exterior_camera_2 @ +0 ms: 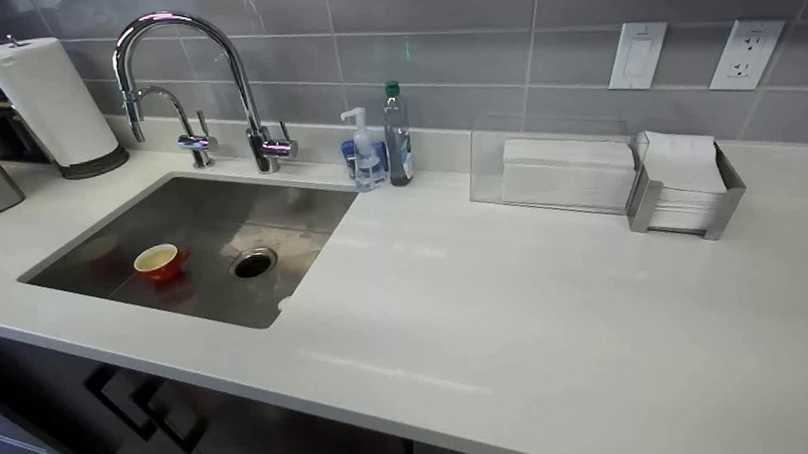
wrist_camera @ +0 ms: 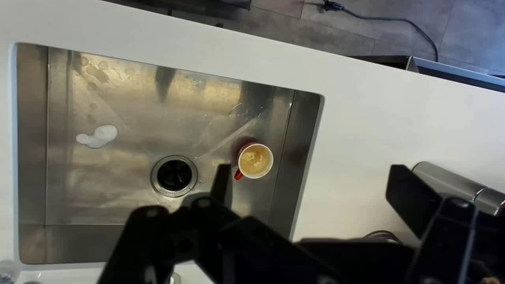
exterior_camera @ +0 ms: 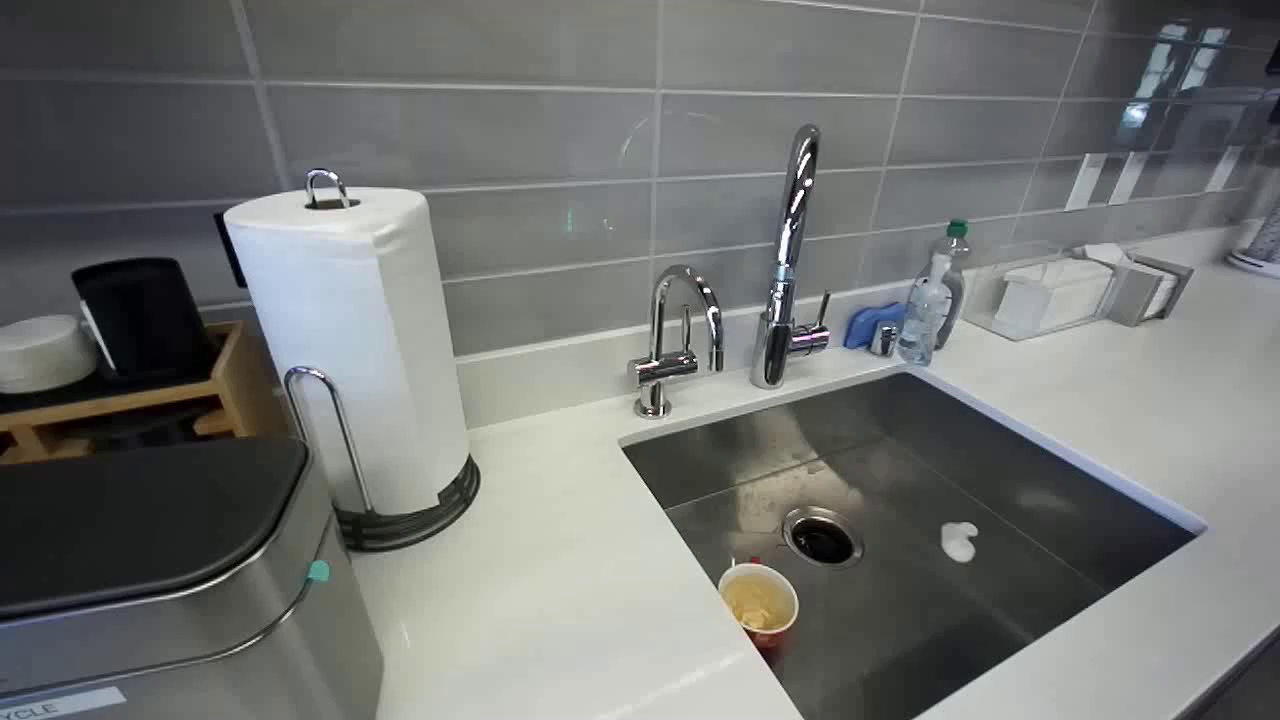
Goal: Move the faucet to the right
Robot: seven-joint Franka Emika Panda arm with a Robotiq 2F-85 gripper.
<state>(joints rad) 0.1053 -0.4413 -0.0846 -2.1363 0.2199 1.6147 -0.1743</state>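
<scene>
Spread wide and holding nothing, the jaws loom nearest in the wrist view; both exterior views all but leave them out, so we cannot tell their height. Our chrome gooseneck faucet (exterior_camera: 793,215) stands at the far edge of the sink (exterior_camera: 1050,490); in an exterior view its spout (exterior_camera_2: 133,113) arches left, so we judge the rightward swing not yet done. A low sweep could knock the shorter curved tap (exterior_camera: 662,368) to its left; contact near the base could turn the lever (exterior_camera_2: 284,133) and start the flow. Polished chrome may let the jaws slide off, and overshooting, they might topple the pump bottle (exterior_camera_2: 367,161).
</scene>
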